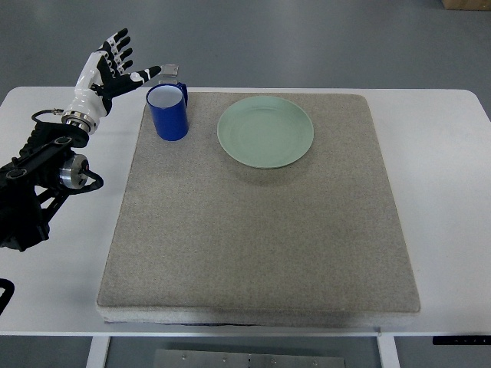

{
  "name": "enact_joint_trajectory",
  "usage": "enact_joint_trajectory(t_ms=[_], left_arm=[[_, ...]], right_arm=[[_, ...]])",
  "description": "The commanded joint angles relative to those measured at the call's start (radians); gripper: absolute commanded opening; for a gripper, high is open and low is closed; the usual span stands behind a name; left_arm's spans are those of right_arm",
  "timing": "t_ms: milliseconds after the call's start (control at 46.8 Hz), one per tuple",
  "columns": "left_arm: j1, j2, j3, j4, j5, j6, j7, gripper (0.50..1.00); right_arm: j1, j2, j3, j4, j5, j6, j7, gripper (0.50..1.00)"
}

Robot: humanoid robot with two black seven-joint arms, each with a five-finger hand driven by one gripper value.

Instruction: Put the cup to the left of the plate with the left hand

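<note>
Cup placement shows on a white tabletop point(445, 230) covered by a large grey felt mat point(261, 230), whose near part lies bare. Farther back, the round pale green plate point(265, 131) rests flat on the mat, and the glossy blue cylindrical cup point(167, 112) stands upright just left of it, near the mat's far left corner. Beyond the cup, the left hand point(111, 67) hovers with fingers spread apart, gripping nothing, its thumb close to the cup's rim.

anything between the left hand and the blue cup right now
A small clear object. The left hand is open just left of the blue cup, with the clear object at its thumb tip, just beyond the cup's rim. The cup already stands left of the plate.
</note>
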Motion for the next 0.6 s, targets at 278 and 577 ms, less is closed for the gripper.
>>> enact_joint_trajectory(t_ms=[278, 577], left_arm=[[-0.075, 0.024, -0.129, 0.022, -0.245, -0.17, 0.031, 0.996], [-0.136, 0.022, -0.126, 0.104, -0.48, -0.184, 0.219, 0.996]], right_arm=[[0.0, 0.0, 0.0, 0.0, 0.0, 0.001, 0.0, 0.934], [0.0, 0.0, 0.0, 0.0, 0.0, 0.001, 0.0, 0.934]])
